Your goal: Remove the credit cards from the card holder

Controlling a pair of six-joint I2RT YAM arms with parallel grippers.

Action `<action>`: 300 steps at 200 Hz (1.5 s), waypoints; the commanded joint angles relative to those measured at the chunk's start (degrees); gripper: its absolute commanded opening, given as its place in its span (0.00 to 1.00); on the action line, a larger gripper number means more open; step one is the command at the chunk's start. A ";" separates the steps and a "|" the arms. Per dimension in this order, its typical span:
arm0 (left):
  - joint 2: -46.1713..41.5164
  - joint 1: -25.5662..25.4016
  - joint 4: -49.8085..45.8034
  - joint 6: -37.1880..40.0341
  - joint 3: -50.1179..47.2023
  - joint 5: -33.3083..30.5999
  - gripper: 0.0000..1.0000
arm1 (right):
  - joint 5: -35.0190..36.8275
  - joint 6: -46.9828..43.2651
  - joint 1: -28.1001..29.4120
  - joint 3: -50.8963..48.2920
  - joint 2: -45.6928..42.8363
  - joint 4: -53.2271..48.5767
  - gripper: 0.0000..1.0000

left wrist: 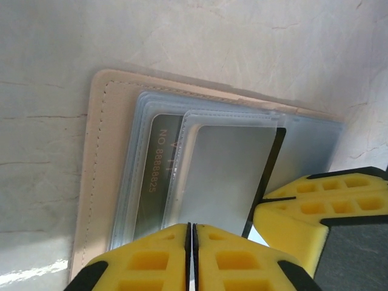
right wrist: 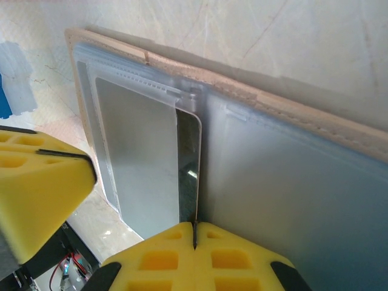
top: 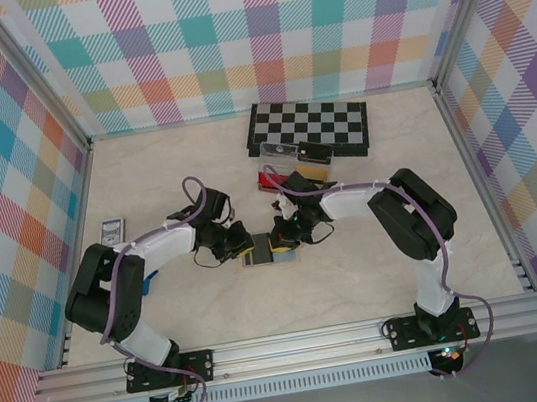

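The card holder (top: pixel 257 257) lies open on the table between both arms, with pale tan edging (left wrist: pixel 100 182) and clear sleeves. My left gripper (left wrist: pixel 191 229) is slightly open at the edge of one clear sleeve. A dark grey credit card (left wrist: pixel 154 176) with printed numbers sits in a sleeve beside it. My right gripper (right wrist: pixel 194 229) is shut on the edge of another dark credit card (right wrist: pixel 189 163), which sticks partly out of its sleeve. From above, the left gripper (top: pixel 243 248) and right gripper (top: pixel 280 243) are side by side over the holder.
A chessboard (top: pixel 308 126) lies at the back. A clear tray (top: pixel 289 171) with red and tan contents sits in front of it, just behind the right arm. A small patterned box (top: pixel 111 230) rests at the left. Checked walls enclose the table.
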 commanded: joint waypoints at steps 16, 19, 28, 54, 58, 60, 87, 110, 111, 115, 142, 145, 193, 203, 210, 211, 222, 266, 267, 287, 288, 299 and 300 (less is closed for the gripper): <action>1.81 0.44 -0.67 0.56 0.31 -0.04 0.09 | 0.41 -1.70 -0.35 1.64 0.78 -2.56 0.00; 1.96 0.42 -1.13 0.58 0.41 -0.54 0.09 | 0.41 -1.78 -0.36 1.67 0.82 -2.67 0.00; 2.26 0.36 -2.38 0.76 0.50 -2.21 0.07 | 0.76 -1.83 -0.40 1.69 0.86 -3.01 0.00; 3.06 0.33 -5.00 0.68 -0.28 -5.62 0.05 | 2.60 -2.30 -0.40 1.30 0.11 -4.24 0.00; 3.20 0.33 -5.15 0.62 -0.44 -5.87 0.05 | 2.81 -2.46 -0.38 1.25 -0.02 -4.42 0.00; 3.30 0.33 -5.23 0.66 -0.49 -5.86 0.05 | 2.96 -2.53 -0.36 1.18 -0.10 -4.57 0.00; 4.48 0.35 -5.41 0.58 -1.18 -6.20 0.05 | 3.37 -2.54 -0.70 0.25 -0.78 -4.40 0.00; 4.48 0.38 -5.34 0.75 -1.27 -6.44 0.05 | 2.99 -1.96 -1.14 -0.84 -1.53 -3.18 0.00; 4.48 0.36 -5.34 0.75 -1.27 -6.46 0.05 | 2.96 -1.96 -1.14 -0.85 -1.53 -3.17 0.00; 4.48 0.33 -5.29 0.72 -1.21 -6.45 0.05 | 2.79 -1.90 -1.14 -0.86 -1.49 -3.08 0.00; 4.83 0.33 -5.59 0.84 -0.83 -6.39 0.05 | 0.38 -0.89 -1.15 -0.86 -0.94 -0.83 0.14; 4.82 0.40 -5.60 0.92 -0.88 -6.39 0.05 | 0.16 -0.78 -1.14 -0.78 -0.81 -0.66 0.15; 4.92 0.33 -5.78 0.80 -1.07 -6.39 0.05 | -1.64 -0.66 -1.01 0.78 1.31 0.10 0.23; 4.92 0.33 -5.71 0.84 -1.05 -6.44 0.05 | -2.22 -0.65 -1.06 1.20 1.78 0.29 0.23; 4.94 0.38 -5.78 0.70 -1.07 -6.39 0.05 | -2.47 -0.67 -1.04 1.33 2.11 0.45 0.22; 4.93 0.35 -5.78 0.73 -1.08 -6.39 0.05 | -2.50 -0.62 -0.96 1.38 2.13 0.49 0.22; 4.92 0.33 -5.86 0.67 -1.04 -6.40 0.05 | -2.78 -0.56 -1.00 1.42 2.33 0.90 0.21; 5.27 0.34 -6.11 0.82 -1.18 -6.63 0.04 | -2.12 -0.57 -1.05 1.60 2.84 0.35 0.07; 5.27 0.34 -6.12 0.83 -1.18 -6.64 0.04 | -2.01 -0.56 -1.05 1.56 2.81 0.27 0.06; 5.23 0.33 -6.71 0.84 -1.43 -7.40 0.04 | 0.17 -1.21 -1.14 1.25 1.86 -1.39 0.01; 5.25 0.33 -6.73 0.84 -1.43 -7.47 0.04 | 0.27 -1.23 -1.14 1.25 1.79 -1.48 0.01; 5.27 0.40 -6.97 0.71 -1.44 -7.87 0.04 | 1.18 -2.02 -1.38 0.91 0.99 -2.50 0.01; 5.27 0.36 -6.99 0.69 -1.44 -7.92 0.04 | 1.22 -2.08 -1.44 0.86 0.91 -2.61 0.01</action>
